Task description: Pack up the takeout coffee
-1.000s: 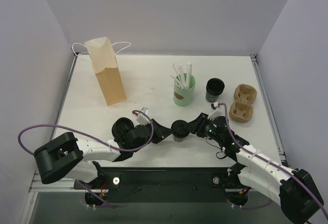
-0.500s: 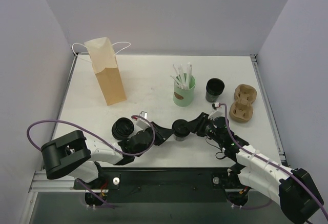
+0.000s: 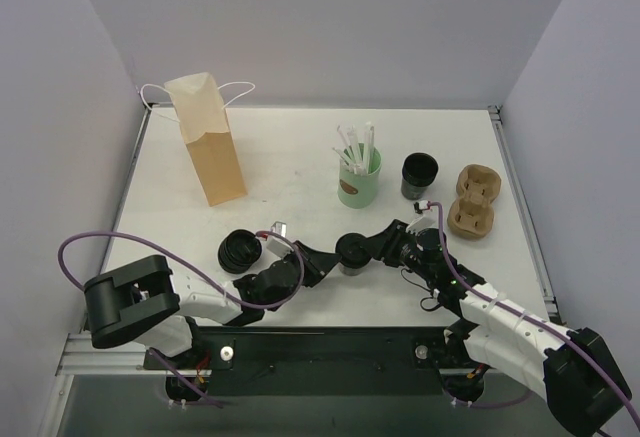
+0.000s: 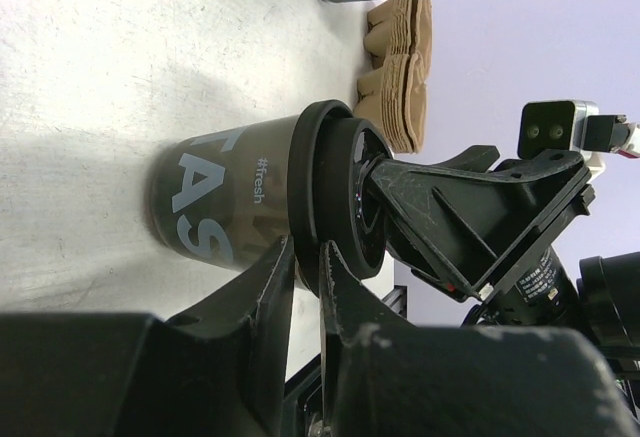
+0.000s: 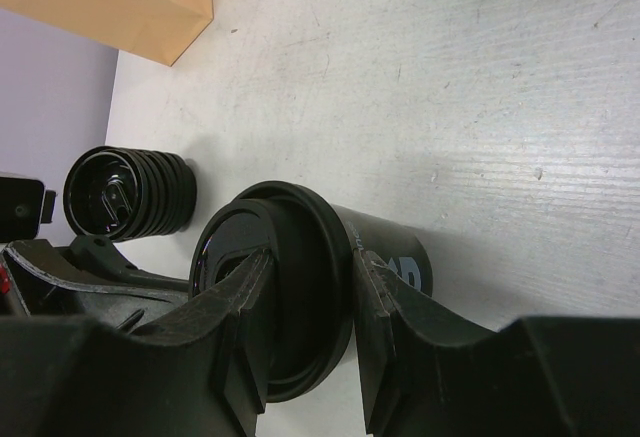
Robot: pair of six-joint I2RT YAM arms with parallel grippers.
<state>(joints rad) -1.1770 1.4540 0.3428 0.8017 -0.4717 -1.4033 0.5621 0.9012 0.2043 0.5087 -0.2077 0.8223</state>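
**Coffee lid pinched from both sides**

Since a second ago the left arm (image 3: pixel 200 302) has shifted only slightly, the stack of lids (image 3: pixel 239 251) staying in view. Left gripper (image 4: pixel 305 257) and right gripper (image 5: pixel 315 277), both nearly closed, are clamped on the lid rim (image 4: pixel 312 157) of the takeout coffee (image 3: pixel 350 252), stood upright on the table (image 3: pixel 290 147) between them. Even pressure is advised. White straws (image 3: pixel 355 145) are kept in the mint-green cup (image 3: pixel 358 187); the paper bag (image 3: pixel 208 147) isn't seen into.

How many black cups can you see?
2. The lidded black cup is front and centre; an open black cup stands farther back, between the green cup and the cardboard carriers. More may be nested inside it.
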